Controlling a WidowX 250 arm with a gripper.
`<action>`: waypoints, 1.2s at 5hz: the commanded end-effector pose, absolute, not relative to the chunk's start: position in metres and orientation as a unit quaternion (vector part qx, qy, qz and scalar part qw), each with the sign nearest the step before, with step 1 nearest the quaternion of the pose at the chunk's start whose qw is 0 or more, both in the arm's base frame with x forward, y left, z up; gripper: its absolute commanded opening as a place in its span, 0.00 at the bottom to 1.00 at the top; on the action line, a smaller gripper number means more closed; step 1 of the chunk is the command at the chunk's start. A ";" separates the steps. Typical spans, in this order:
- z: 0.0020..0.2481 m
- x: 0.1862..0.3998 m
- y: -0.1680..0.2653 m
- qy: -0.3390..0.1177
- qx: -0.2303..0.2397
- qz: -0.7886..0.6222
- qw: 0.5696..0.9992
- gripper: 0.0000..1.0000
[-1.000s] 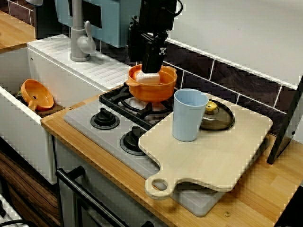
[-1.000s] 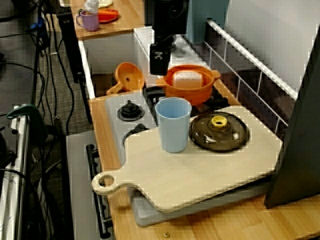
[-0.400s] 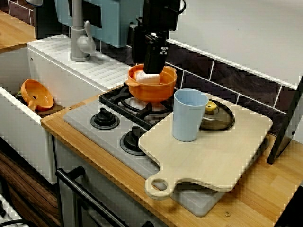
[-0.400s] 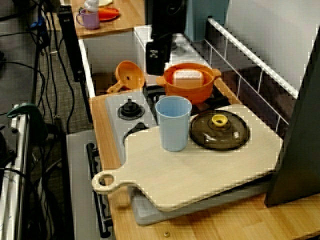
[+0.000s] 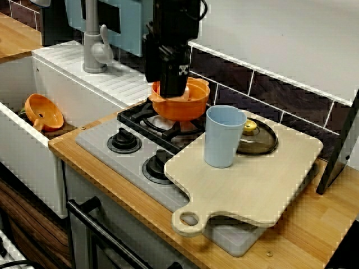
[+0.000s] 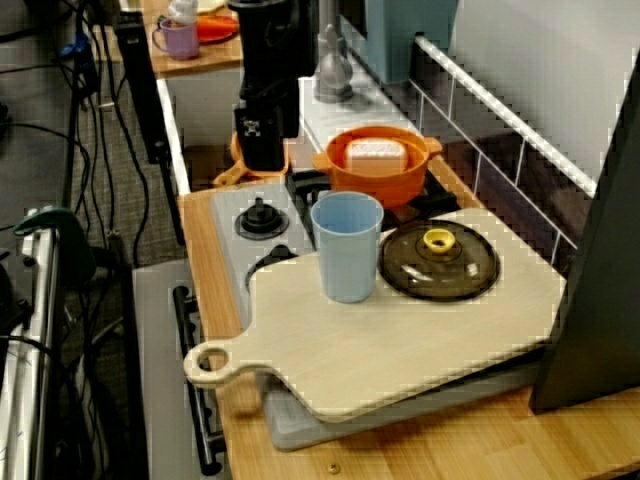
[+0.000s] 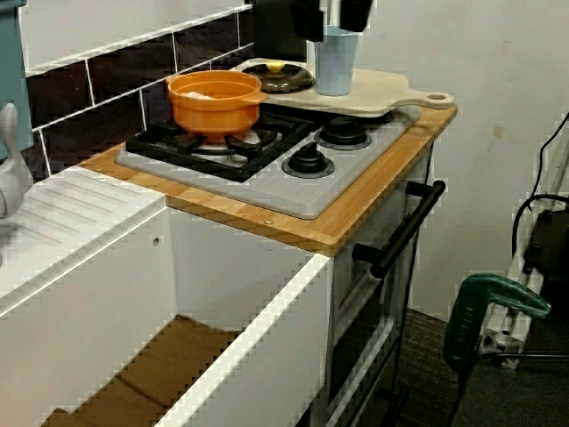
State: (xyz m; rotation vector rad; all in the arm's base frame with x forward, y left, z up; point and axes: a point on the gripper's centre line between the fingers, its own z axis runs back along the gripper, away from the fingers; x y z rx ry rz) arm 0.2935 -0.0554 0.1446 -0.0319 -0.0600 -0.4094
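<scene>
Shifted sideways off the pot since a second ago, the arm (image 6: 270, 50) is hanging upright, its gripper (image 6: 262, 160) pointing down over the stove's (image 6: 226, 248) sink-side edge. A board (image 6: 400, 340) is carrying a cup (image 6: 347, 250) and a lid (image 6: 438, 265). Just beside the gripper, the pot (image 6: 380, 175) is sitting on the back burner, holding a pale block (image 6: 375, 156). The jaws are standing apart, grasping nothing.

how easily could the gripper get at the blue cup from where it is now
Probably yes. The gripper hangs beside the pot, apart from the cup. The cup stands upright on the board with nothing above it or on the gripper's side; the lid lies beyond it.
</scene>
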 end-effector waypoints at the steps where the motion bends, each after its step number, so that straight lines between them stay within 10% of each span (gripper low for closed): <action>1: 0.131 0.274 -0.071 -0.096 0.031 -0.117 0.988 1.00; 6: 0.109 0.263 -0.065 -0.144 -0.037 -0.082 0.986 1.00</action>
